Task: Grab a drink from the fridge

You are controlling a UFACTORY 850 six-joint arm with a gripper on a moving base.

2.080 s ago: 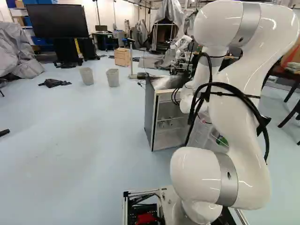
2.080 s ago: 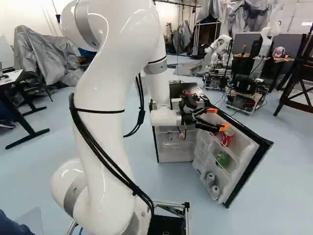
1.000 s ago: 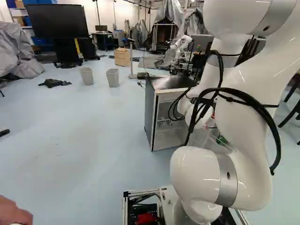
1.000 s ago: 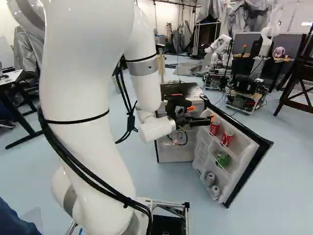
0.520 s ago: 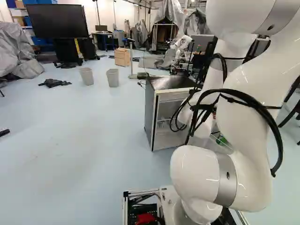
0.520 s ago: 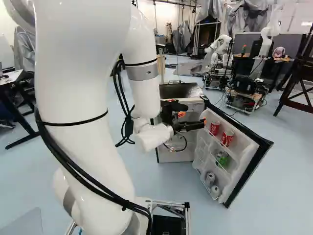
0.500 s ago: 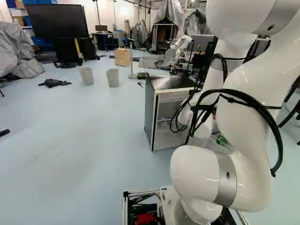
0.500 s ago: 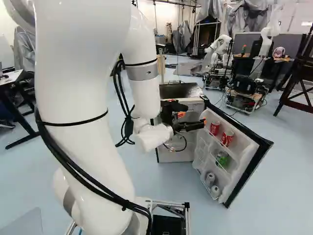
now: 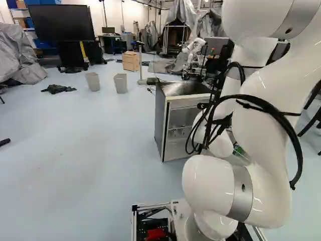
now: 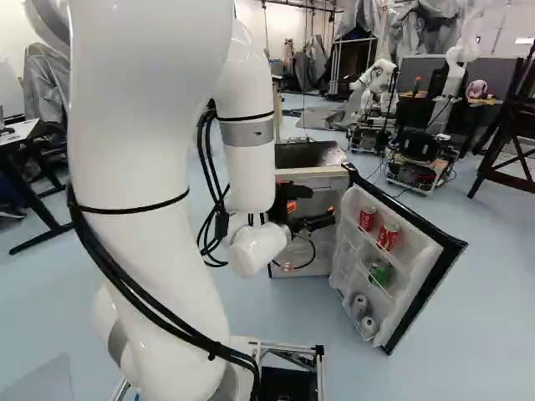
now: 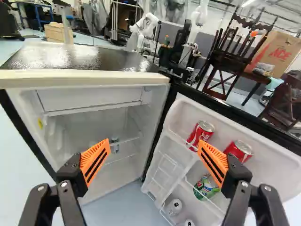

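Note:
In the right base view the gripper (image 10: 322,206) hangs before the opened fridge (image 10: 304,264), left of its door (image 10: 426,271). The wrist view shows the gripper (image 11: 153,157) open, nothing between its orange pads. Ahead of it lie the fridge's inside and the door's shelves. Two red cans (image 11: 200,133) (image 11: 239,151) stand on the upper door shelf; the right finger partly overlaps them. Below are a green can (image 11: 205,187) and silver cans (image 11: 174,206) (image 11: 189,222). A small can or bottle (image 11: 114,144) sits inside the fridge, beside the left pad.
Another robot (image 10: 380,79) stands behind the fridge. Two grey bins (image 9: 93,81) (image 9: 121,83) and a wooden cabinet (image 9: 131,61) are left of it. A dark wooden frame (image 10: 510,125) rises at the right of the right base view.
My arm has drawn the gripper away from the door shelves, leftward in the right base view, and turned it more towards the fridge. Base, door and cans have not moved.

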